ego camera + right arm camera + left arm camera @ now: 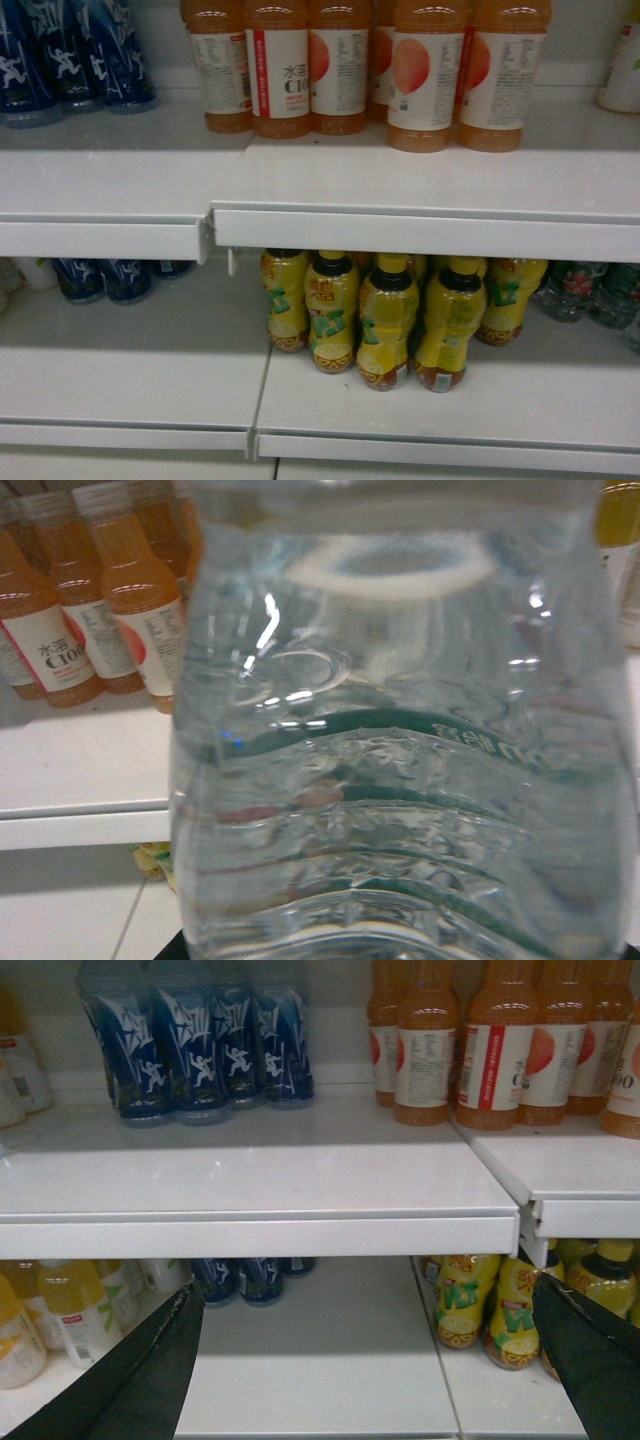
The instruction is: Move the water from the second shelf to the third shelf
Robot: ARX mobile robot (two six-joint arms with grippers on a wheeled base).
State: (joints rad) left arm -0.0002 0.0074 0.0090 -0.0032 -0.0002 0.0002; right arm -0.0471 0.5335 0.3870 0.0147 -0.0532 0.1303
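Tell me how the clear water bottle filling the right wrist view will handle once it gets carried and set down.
The water bottle looks nearly full, so probably heavy for its size. Its thin ribbed wall likely gives under a squeeze, though the ribs should help against slipping. Tall and narrow, it may tip if set down tilted.

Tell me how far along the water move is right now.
Pick-up looks done: the water bottle fills the right wrist view, seemingly held in the right hand, though its fingers aren't visible. In hand is the carry; orange drink bottles stand on a shelf behind it. Still left is setting it on the target shelf; no placement shows yet. The left hand hangs open and empty before the white shelf.
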